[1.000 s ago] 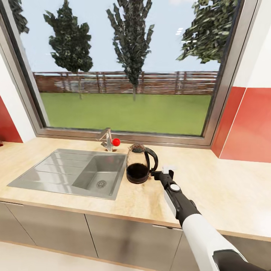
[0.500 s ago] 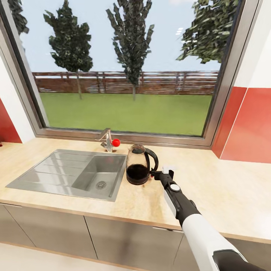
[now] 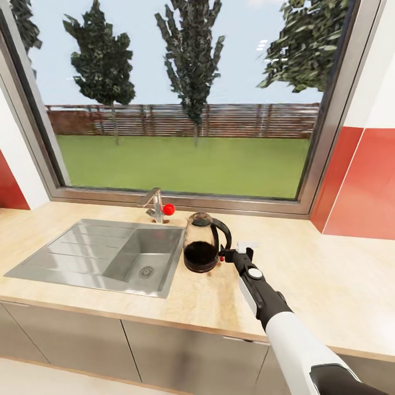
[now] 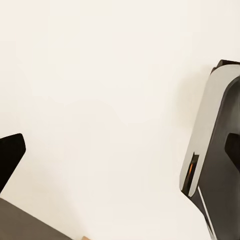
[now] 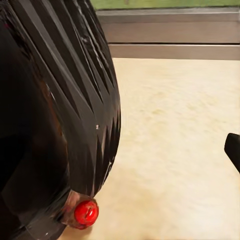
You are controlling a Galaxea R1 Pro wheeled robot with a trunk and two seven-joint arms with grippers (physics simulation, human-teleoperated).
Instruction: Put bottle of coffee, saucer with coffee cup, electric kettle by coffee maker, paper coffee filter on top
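The electric kettle (image 3: 201, 244) is clear glass with a black lid and loop handle. It stands upright on the kitchen countertop (image 3: 329, 285), just right of the sink. My right gripper (image 3: 224, 254) is low beside the kettle's handle, level with its base. The right wrist view shows the kettle's dark body (image 5: 55, 115) very close, with its red switch (image 5: 86, 212) and one fingertip (image 5: 233, 149) far out to the side, so the jaws stand open. One dark fingertip (image 4: 9, 159) of my left gripper shows against a pale surface. The coffee maker, bottle of coffee, filter, saucer and coffee cup are out of view.
A steel sink (image 3: 82, 255) with a drainer is set into the counter on the left, with a faucet (image 3: 155, 204) with a red knob behind it. A large window runs along the back. Red wall panels (image 3: 362, 186) flank it. Bare counter stretches to the right of the kettle.
The whole view has shifted slightly, so the camera has moved. My right gripper stays at the kettle's handle, and the kettle remains on the counter.
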